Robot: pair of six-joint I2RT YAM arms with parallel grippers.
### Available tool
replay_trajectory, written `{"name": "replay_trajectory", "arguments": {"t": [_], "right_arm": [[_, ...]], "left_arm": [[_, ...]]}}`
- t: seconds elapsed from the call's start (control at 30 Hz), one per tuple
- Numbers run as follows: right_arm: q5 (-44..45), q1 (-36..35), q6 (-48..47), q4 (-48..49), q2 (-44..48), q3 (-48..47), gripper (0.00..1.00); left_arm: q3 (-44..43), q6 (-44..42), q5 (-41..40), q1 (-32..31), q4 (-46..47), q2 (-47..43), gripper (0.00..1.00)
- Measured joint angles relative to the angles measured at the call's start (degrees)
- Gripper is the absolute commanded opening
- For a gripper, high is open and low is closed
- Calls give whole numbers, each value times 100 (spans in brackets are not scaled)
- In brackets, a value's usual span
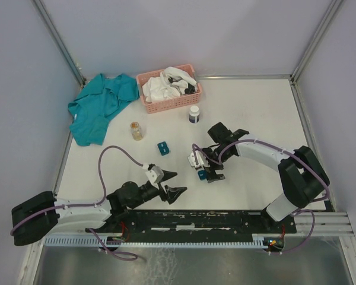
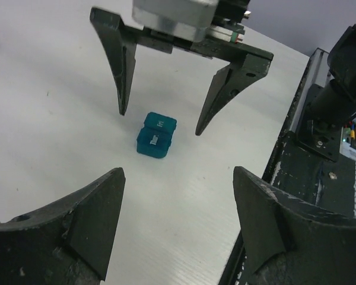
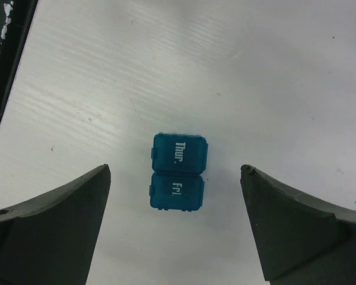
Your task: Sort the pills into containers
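Observation:
A teal-blue container (image 3: 178, 172), two joined boxes with shut lids marked "Thur." and "Fri.", lies on the white table. My right gripper (image 3: 175, 171) hangs open above it, one finger on each side, not touching. The container also shows in the top view (image 1: 201, 174) under the right gripper (image 1: 205, 168), and in the left wrist view (image 2: 156, 135). A second teal container (image 1: 162, 148) lies to the left. My left gripper (image 1: 179, 181) is open and empty, well above the table, pointing at the first container (image 2: 178, 172). No loose pills show.
A white bottle (image 1: 194, 114) and a small amber bottle (image 1: 136, 130) stand behind the containers. A pink basket (image 1: 166, 102) with white cloth sits at the back. A teal garment (image 1: 101, 107) lies back left. The black mounting rail (image 2: 308, 154) runs along the near edge.

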State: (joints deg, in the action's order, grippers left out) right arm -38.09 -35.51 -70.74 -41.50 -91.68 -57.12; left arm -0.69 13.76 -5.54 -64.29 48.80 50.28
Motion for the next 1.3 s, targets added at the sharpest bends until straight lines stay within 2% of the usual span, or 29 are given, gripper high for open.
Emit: {"name": "replay_trajectory", "arguments": {"t": [0.07,0.17,0.37,0.7,1.3], "right_arm": [[-72,0,52,125,68,153,98],[-70,-2,109,186,98,269,88],[85,-94,234,380,96,273,85],[470,-492,389,588,-26,275,75],[992,-721,516,706,-219,273,66]], "left_arm": [[0,-413,2,-103,376,256,80],[0,-1001,4,-247,811,752,79],[0,-1641,-31,-323,1182,1366,79],[2,-1878,-334,-330,1722,1502,79],[2,-1888,-389,-330,1729,1482,79]]}}
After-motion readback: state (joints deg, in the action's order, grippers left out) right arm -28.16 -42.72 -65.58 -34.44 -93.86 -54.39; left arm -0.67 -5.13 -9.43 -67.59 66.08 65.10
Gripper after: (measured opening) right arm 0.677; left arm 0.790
